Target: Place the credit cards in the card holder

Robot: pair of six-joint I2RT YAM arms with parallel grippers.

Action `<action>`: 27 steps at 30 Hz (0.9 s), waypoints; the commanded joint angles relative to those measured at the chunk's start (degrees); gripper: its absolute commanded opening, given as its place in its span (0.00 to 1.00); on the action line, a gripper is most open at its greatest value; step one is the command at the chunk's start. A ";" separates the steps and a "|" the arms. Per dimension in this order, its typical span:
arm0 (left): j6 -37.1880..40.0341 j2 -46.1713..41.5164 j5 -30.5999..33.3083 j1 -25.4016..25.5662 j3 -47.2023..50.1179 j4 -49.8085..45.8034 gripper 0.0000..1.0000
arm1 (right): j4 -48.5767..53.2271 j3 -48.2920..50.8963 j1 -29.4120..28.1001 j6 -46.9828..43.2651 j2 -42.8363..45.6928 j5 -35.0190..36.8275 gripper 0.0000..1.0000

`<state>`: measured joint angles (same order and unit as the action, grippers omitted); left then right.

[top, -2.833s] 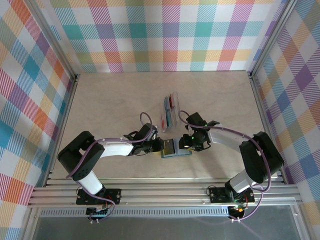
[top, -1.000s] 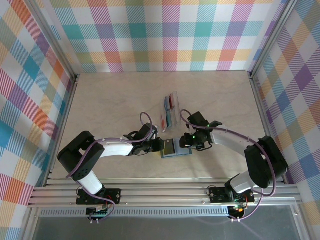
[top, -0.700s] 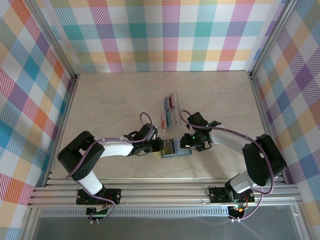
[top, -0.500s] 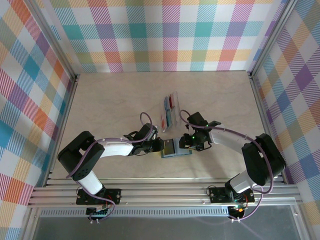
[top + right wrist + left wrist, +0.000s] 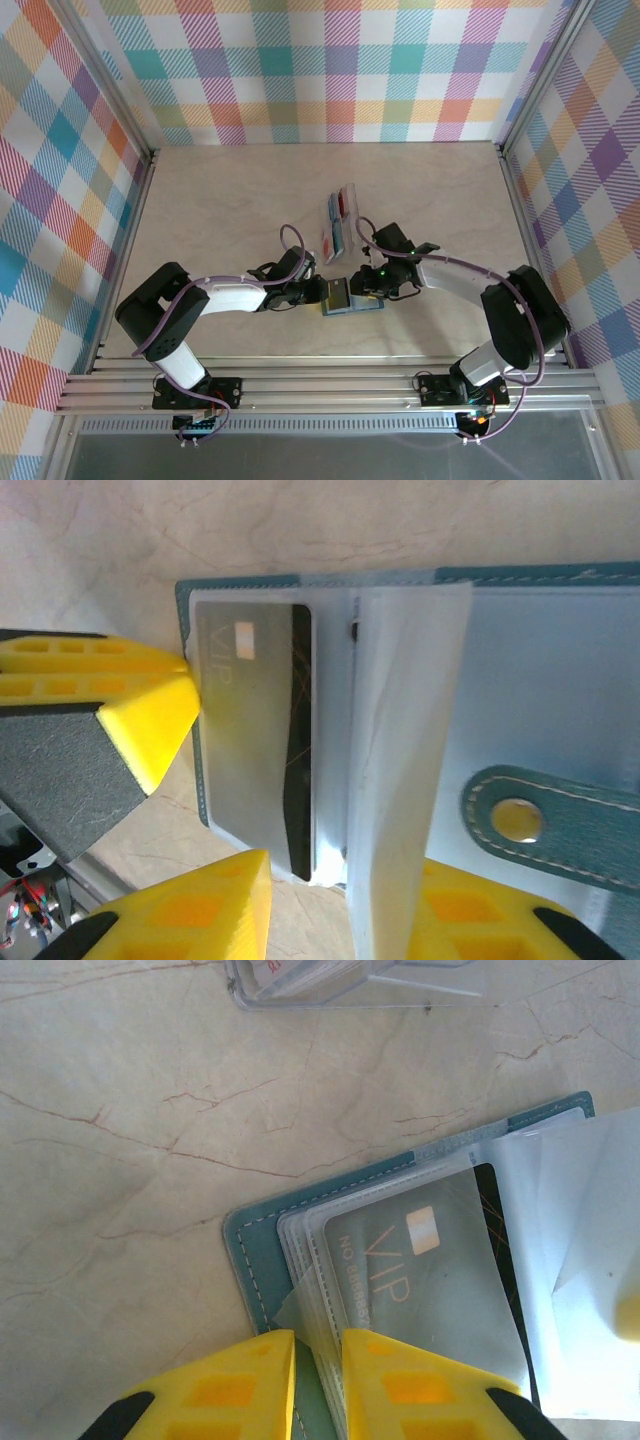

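The teal card holder point(image 5: 358, 306) lies open on the table between both arms. A pale grey VIP card point(image 5: 430, 1280) sits in its top clear sleeve, with a black-yellow card point(image 5: 298, 750) showing behind it. My left gripper point(image 5: 318, 1360) is slightly open at the holder's left edge, not pinching the stack of clear sleeves point(image 5: 300, 1300). My right gripper point(image 5: 340, 910) hangs over the holder's middle with its jaws apart. One clear sleeve leaf point(image 5: 400, 730) stands upright between them, close to the right finger. More credit cards point(image 5: 338, 222), red and blue, rest in a tray beyond the holder.
A clear plastic tray point(image 5: 330, 980) stands just beyond the holder. The holder's teal strap with its snap point(image 5: 540, 825) lies on the right half. Plaid walls and metal rails point(image 5: 145, 200) enclose the pale marbled table point(image 5: 220, 200).
My right gripper has shifted slightly left over the holder and its jaws have narrowed around the raised sleeve leaf. The left gripper and the holder have stayed put.
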<state>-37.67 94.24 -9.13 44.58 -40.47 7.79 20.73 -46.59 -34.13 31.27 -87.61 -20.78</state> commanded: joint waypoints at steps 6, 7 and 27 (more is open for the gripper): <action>-0.19 0.17 -1.55 0.24 -0.23 -1.48 0.20 | -7.61 -1.63 -3.64 2.70 -5.02 -5.96 0.38; -0.23 -0.22 -1.58 0.13 -0.37 -1.98 0.20 | -8.06 -1.56 -3.91 2.75 -5.37 -6.20 0.39; -2.79 -5.36 -6.91 -3.89 -1.20 -2.78 0.41 | -11.02 0.45 -4.56 1.58 -7.86 -8.42 0.53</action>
<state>-40.73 88.86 -13.52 40.95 -40.45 6.59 11.25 -46.59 -38.26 33.61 -94.50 -27.33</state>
